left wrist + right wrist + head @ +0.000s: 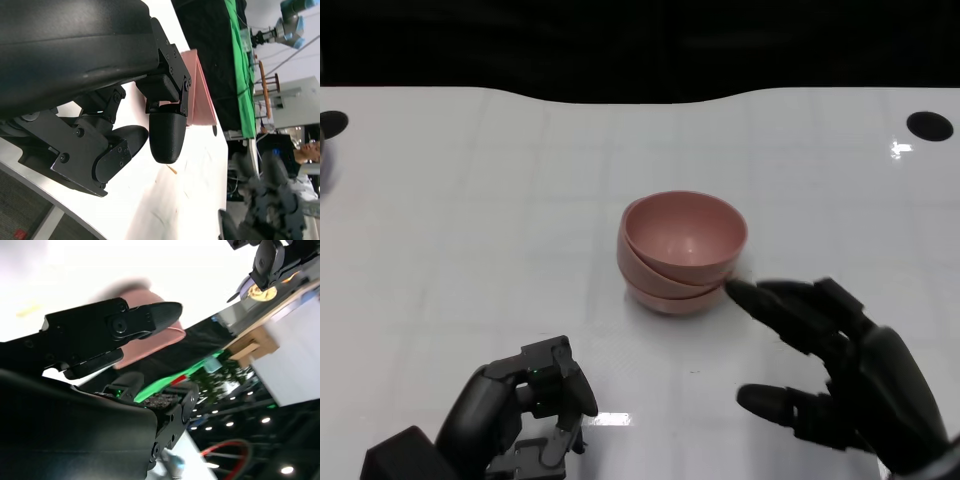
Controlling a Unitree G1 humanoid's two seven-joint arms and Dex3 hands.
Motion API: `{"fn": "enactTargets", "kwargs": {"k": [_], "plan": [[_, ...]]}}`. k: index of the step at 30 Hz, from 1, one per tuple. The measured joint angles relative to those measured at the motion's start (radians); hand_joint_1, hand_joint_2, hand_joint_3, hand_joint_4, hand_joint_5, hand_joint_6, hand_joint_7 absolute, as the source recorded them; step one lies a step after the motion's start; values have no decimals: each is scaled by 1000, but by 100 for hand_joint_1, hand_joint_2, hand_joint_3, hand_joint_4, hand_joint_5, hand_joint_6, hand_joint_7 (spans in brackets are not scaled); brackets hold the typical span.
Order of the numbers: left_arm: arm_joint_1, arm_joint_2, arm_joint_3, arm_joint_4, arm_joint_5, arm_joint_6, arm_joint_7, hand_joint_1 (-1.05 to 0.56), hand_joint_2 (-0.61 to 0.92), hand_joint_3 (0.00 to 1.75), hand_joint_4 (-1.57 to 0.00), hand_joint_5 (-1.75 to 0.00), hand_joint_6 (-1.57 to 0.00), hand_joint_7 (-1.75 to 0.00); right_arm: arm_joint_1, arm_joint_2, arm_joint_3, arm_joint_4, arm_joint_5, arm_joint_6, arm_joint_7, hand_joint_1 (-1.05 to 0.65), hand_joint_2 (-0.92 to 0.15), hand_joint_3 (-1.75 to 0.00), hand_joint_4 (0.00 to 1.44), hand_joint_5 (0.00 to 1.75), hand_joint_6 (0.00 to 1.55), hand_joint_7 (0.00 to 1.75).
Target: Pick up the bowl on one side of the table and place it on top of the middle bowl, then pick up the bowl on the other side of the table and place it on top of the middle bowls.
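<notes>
Bowls (682, 252), pink and nested into one stack, stand on the white table (470, 220) just ahead of the right hand (840, 370), and ahead of and well to the right of the left hand (525, 405). At least two rims show in the stack, possibly three; the exact count cannot be read. No separate bowl appears on either side of the table, so the stacking looks finished or nearly so, with only the withdrawal of the hands judged to remain. The right hand is empty, its fingers (775, 300) spread, the foremost tip close beside the lower wall of the stack; whether it touches cannot be told. The left hand is curled in on itself and holds nothing, resting near the table's front edge, apart from the stack. Part of a small object (323, 155) shows at the table's far left edge.
</notes>
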Motion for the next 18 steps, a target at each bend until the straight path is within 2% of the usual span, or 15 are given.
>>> {"fn": "enactTargets", "kwargs": {"k": [5,9,10,11,12,13,15,18], "plan": [[0,-1,3,0,0,-9,0,-7,56,117,-79,-175,-73,-157,45,4,-42,2,69,-99,1,-24,-92,-18,51,100,73,37],[0,-5,7,0,0,-11,0,-7,56,116,-79,-175,-74,-156,97,27,-56,3,186,-165,35,-16,-91,-23,68,110,86,47],[0,-5,8,0,0,-12,0,-7,56,115,-79,-175,-74,-155,114,33,-59,3,216,-173,50,-14,-87,-31,69,115,86,52],[0,-6,10,0,-1,-13,0,-6,56,115,-78,-175,-75,-154,128,39,-64,3,246,-181,67,-11,-73,-58,72,121,86,63],[0,-6,12,0,-1,-14,0,-6,56,115,-79,-175,-75,-154,140,46,-68,2,270,-187,83,-10,-63,-76,73,125,86,70],[0,-6,14,0,-2,-14,0,-6,56,115,-79,-175,-75,-154,152,53,-73,0,293,-190,98,-9,-58,-85,74,127,86,73],[0,-6,18,0,-8,-15,0,-5,57,115,-79,-175,-75,-154,169,64,-80,0,322,-199,124,-6,-53,-96,76,132,88,79],[-1,-6,29,1,-13,-16,0,-6,56,115,-79,-175,-75,-154,170,85,-83,26,378,-246,168,4,-45,-121,84,142,92,95]]}}
